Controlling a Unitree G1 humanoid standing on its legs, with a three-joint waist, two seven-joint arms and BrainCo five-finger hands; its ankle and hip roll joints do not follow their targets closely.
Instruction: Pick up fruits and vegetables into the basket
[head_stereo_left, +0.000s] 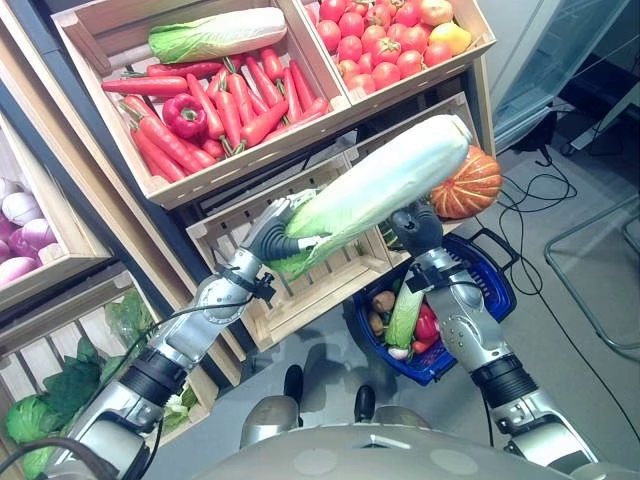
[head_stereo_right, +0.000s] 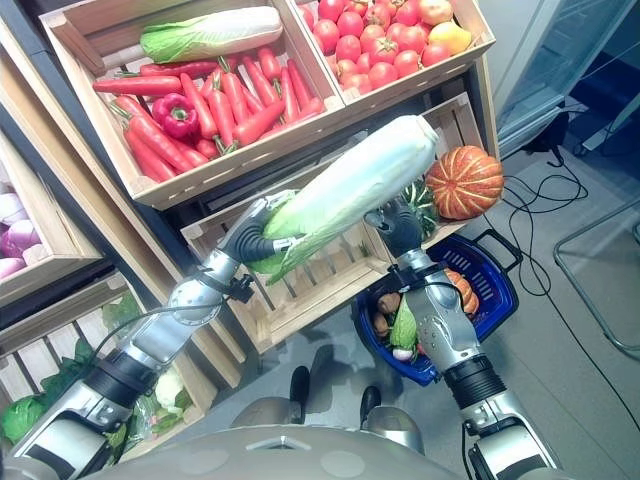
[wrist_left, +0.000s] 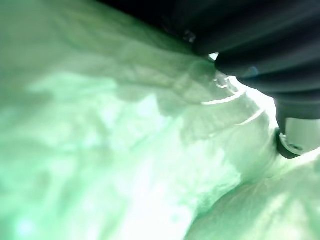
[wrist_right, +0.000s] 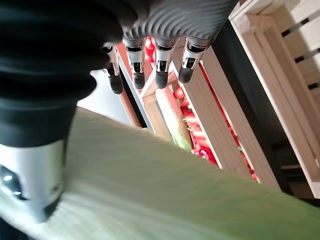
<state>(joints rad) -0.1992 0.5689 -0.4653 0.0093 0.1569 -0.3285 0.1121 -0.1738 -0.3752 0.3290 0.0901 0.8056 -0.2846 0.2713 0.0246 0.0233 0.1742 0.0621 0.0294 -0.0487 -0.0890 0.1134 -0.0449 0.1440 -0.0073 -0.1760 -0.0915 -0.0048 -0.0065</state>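
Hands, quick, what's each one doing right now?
Left hand: closed on the napa cabbage, leafy end.
Right hand: open, fingers straight, supporting the cabbage.

A: Hidden items?
B: Left hand (head_stereo_left: 272, 238): fingers partly hidden by the leafy end of the napa cabbage (head_stereo_left: 380, 187), but its grasp reads as closed. Blue basket (head_stereo_left: 498, 290): near side covered by the right forearm, contents partly masked.
A: Cut off?
B: Onions (head_stereo_left: 22, 236) at the edge; upper crate (head_stereo_left: 200, 180) cropped at the top.
A: Blurred?
B: Left wrist view: pale green leaf surface, no detail.
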